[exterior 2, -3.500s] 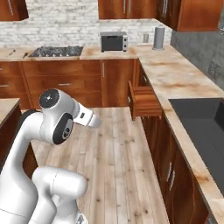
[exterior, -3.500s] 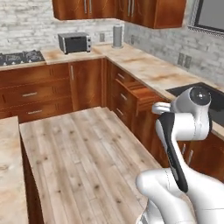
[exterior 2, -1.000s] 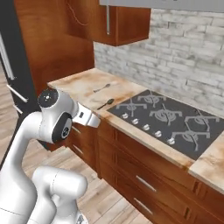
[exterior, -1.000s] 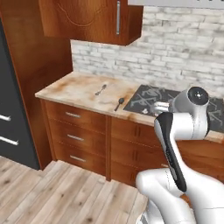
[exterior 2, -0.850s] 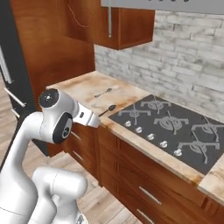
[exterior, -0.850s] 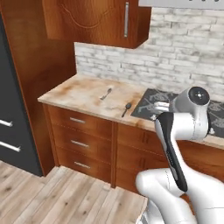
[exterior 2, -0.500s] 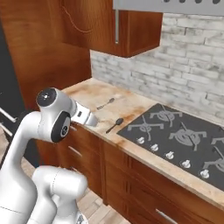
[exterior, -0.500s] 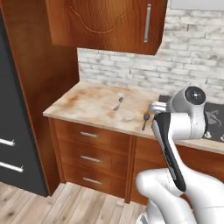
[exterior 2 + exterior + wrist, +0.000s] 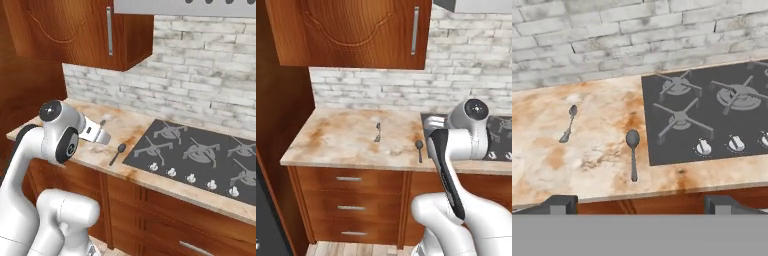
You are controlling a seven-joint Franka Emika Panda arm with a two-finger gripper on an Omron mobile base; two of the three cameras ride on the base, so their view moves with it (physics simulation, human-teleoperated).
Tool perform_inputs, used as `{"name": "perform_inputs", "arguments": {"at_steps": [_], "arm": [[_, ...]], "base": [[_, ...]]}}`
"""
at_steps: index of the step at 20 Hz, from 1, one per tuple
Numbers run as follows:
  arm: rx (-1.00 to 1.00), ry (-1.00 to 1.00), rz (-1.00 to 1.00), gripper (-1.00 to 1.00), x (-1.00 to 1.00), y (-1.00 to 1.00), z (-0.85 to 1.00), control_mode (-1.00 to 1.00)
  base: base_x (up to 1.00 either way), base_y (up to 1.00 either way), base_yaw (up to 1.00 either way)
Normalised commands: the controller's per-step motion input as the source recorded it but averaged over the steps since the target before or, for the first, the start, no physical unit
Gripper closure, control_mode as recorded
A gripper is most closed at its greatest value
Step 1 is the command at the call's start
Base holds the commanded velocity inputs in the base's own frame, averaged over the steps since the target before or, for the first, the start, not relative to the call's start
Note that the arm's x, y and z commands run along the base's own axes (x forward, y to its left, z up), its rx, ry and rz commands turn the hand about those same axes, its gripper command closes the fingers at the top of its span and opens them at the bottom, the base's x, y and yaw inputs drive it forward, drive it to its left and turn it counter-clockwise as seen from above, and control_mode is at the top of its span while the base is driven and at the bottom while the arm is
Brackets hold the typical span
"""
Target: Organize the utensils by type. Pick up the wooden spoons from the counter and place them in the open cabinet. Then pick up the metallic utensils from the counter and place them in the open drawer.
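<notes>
Counter (image 9: 587,155) carries both metallic utensils: darker spoon (image 9: 632,152) at 9 o'clock of the cooktop (image 9: 712,110), silver spoon (image 9: 568,124) further toward 9. Gripper (image 9: 639,204) jaws fully apart, holding and touching nothing.

Counter (image 9: 597,165): silver spoon (image 9: 568,123), darker spoon (image 9: 632,153), cooktop (image 9: 712,112).

Even bright light (slightly soft), perhaps shadowless
</notes>
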Motion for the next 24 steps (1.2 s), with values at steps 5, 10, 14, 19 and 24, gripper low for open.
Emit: {"name": "perform_inputs", "arguments": {"at_steps": [5, 10, 14, 19, 24], "arm": [[0.00, 0.00, 0.00, -1.00, 0.00, 0.00, 0.00, 1.00], [0.00, 0.00, 0.00, -1.00, 0.00, 0.00, 0.00, 1.00], [0.00, 0.00, 0.00, -1.00, 0.00, 0.00, 0.00, 1.00], [0.00, 0.00, 0.00, -1.00, 0.00, 0.00, 0.00, 1.00], [-0.01, 0.02, 0.00, -1.00, -0.03, 0.00, -0.08, -1.00]], "base": [[0.65, 0.28, -0.23], [0.33, 0.21, -0.15], [0.45, 0.29, -0.11], [0.54, 0.26, -0.14], [0.03, 0.02, -0.02]]}}
